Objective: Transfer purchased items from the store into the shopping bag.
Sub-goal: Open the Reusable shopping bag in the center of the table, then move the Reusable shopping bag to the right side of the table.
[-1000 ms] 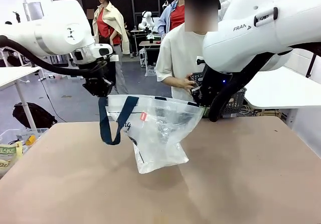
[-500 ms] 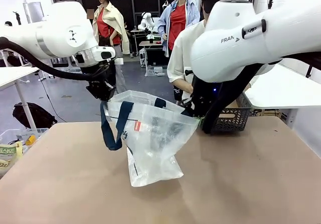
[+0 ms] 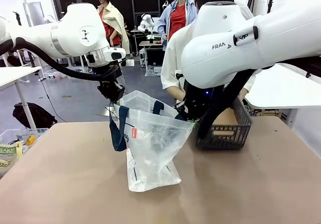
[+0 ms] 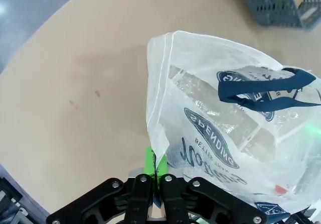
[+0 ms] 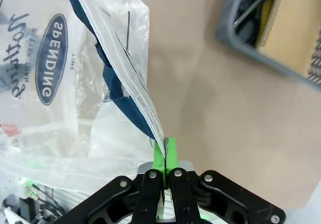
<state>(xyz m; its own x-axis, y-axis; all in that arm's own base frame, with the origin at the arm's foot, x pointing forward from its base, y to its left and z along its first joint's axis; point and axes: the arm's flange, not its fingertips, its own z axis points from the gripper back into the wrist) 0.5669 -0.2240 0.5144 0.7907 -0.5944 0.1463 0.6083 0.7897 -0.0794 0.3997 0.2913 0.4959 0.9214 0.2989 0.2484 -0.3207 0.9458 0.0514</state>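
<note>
Newly arrived, the basket [image 3: 223, 139] sits far right; my left claw [image 4: 153, 164] and right claw [image 5: 165, 156] each clench the bag's [image 3: 150, 138] rim.

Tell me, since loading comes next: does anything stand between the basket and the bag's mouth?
Yes: the right gripper, pinching the shopping bag, and its arm hang between the basket and the bag's mouth.
</note>
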